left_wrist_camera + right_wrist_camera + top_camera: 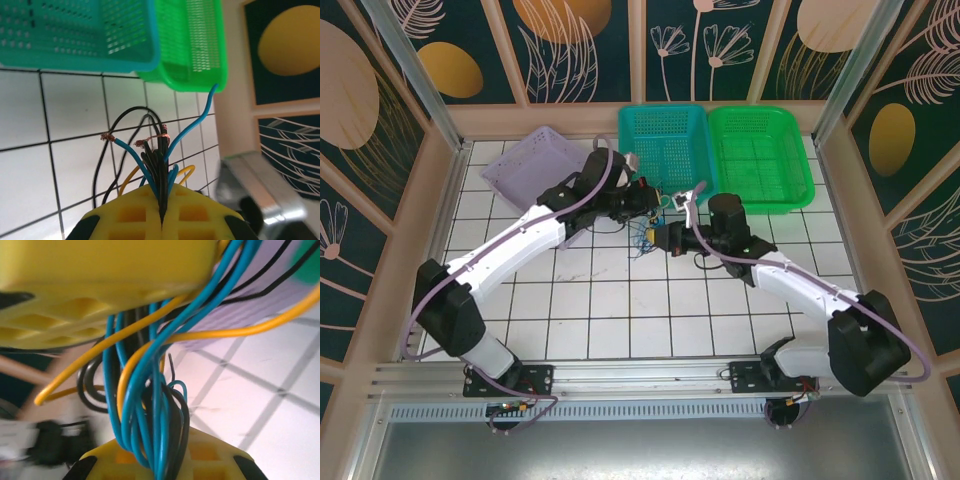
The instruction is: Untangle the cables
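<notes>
- White square tiles with dark joints cover the surface [600, 310], as the view from above shows.
- Dark teal walls [570, 50] stand round it on three sides. They carry pale flower drawings and yellow-orange ovals, and light wooden strips divide them.
- A metal rail [640, 375] runs along the near edge, where both arm bases sit.
- Three perforated baskets stand at the far side. A lilac basket [520, 165] is on the left, turned at an angle. Next come a teal basket [665, 140] and a green basket [760, 160], which touch each other.
- The cables [648, 236] form one bundle of blue, black and yellow wires just in front of the teal basket, held between the two arms.
- The left end effector [162, 215] has its yellow fingers pressed together on the cables, and some bare copper ends stick out beyond it.
- The right end effector [160, 462] grips the same bundle from the other side, its fingers closed on the strands.
</notes>
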Controlling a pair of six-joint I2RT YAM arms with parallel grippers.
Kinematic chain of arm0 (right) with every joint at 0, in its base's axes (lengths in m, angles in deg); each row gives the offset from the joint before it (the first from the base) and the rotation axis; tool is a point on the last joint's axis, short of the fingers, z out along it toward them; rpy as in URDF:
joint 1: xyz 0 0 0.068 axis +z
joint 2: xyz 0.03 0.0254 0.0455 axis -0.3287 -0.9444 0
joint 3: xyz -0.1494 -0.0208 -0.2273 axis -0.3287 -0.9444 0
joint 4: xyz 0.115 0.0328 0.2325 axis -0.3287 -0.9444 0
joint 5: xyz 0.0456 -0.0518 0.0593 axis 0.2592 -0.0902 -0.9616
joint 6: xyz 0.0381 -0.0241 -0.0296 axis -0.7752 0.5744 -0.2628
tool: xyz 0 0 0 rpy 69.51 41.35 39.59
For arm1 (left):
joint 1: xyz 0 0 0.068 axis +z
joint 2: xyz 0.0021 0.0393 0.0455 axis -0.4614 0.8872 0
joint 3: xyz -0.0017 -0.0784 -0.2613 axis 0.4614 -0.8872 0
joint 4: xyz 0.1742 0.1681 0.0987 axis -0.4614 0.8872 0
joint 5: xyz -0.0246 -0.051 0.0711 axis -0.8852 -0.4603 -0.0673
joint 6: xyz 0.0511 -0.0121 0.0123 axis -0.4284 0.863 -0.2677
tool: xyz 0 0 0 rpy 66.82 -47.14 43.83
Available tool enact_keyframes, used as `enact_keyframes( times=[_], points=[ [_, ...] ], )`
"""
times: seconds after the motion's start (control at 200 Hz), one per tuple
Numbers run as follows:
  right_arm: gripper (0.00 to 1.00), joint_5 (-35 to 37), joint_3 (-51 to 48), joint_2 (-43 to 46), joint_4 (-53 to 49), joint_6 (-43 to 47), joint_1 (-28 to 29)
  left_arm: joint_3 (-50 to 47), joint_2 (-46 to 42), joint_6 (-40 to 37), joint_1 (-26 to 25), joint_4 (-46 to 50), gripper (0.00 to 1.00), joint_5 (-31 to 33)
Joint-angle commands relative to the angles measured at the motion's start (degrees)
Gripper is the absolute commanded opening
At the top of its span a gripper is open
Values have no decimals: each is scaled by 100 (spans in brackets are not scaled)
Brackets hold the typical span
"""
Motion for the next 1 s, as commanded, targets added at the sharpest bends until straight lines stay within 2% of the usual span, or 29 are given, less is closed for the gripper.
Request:
enact_keyframes(
  times=[0.0,0.065,0.13,0.22,0.31,0.39,0.46,0.541,0.646,0.676,0.721,0.746,0.766,0.811,0.886,0.996],
  points=[
    [0,-2624,-182,-309,1239,-2010,122,-332,-376,-546,161,-1873,0,149],
    [0,-3051,-97,-485,1557,-2649,173,-602,-530,-726,176,-2183,0,330],
    [0,-3272,110,-571,1257,-2642,221,-887,-694,-852,206,-2537,0,522],
    [0,-3215,716,-640,-650,-1345,212,-1191,-877,-905,233,-2939,0,673],
    [0,-2744,1098,-617,-1854,-388,75,-1219,-830,-811,260,-2925,0,556],
    [0,-2443,1190,-549,-2226,-20,-57,-1178,-727,-677,263,-2830,0,281],
    [0,-2493,1114,-545,-2195,26,-87,-1249,-745,-568,258,-2842,0,142],
    [0,-2583,1013,-556,-2154,47,-83,-1381,-849,-522,263,-2883,0,150],
    [0,-2511,1025,-480,-2271,176,-356,-1397,-922,-513,263,-2679,0,163],
    [0,-2423,1070,-433,-2379,253,-422,-1337,-897,-504,263,-2527,12,153],
    [0,-2306,1081,-354,-2459,344,-507,-1198,-839,-428,263,-2193,46,178],
    [0,-2209,1087,-310,-2513,403,-551,-1108,-810,-376,263,-1936,60,240],
    [0,-2127,1096,-278,-2558,460,-578,-1030,-780,-345,257,-1750,67,263],
    [0,-1927,1099,-204,-2653,597,-606,-902,-760,-263,259,-1437,75,292],
    [0,-1529,1070,-141,-2722,710,-631,-916,-842,5,259,-1176,81,376],
    [0,-921,871,65,-2364,542,-650,-1130,-1045,473,259,-1006,84,327]
  ],
)
